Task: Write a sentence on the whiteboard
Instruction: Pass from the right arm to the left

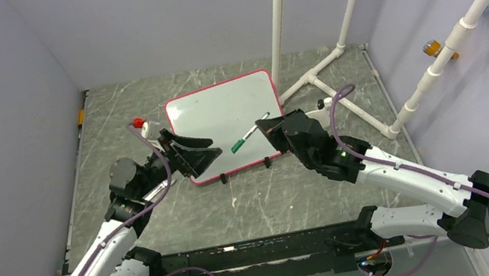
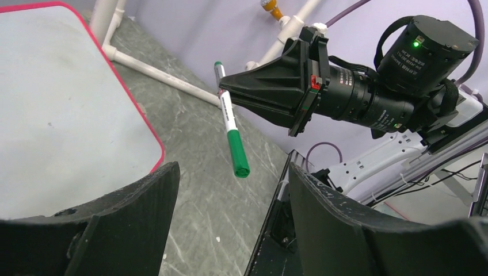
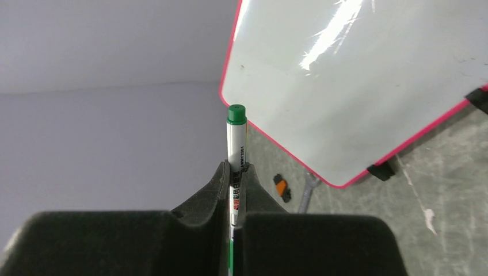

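Note:
The whiteboard [image 1: 223,115] stands tilted on the table, white with a red-pink frame, and its surface is blank; no green sentence shows on it. My right gripper [image 1: 264,131] is shut on a green-and-white marker [image 1: 247,137] and holds it above the board's near right part. The marker's green cap [image 2: 237,154] is on. In the right wrist view the marker [image 3: 236,135] sticks up between my shut fingers [image 3: 221,184], with the board [image 3: 357,80] to the right. My left gripper [image 1: 205,156] is open and empty at the board's near left corner, facing the marker [image 2: 229,123].
A white PVC pipe frame [image 1: 334,63] stands at the back right. A small red-capped white item [image 1: 140,123] is part of my left arm, at its wrist. A wrench [image 3: 308,192] and a small orange-and-black piece [image 3: 281,188] lie by the board's edge. Black clip feet [image 1: 267,163] sit on its near edge.

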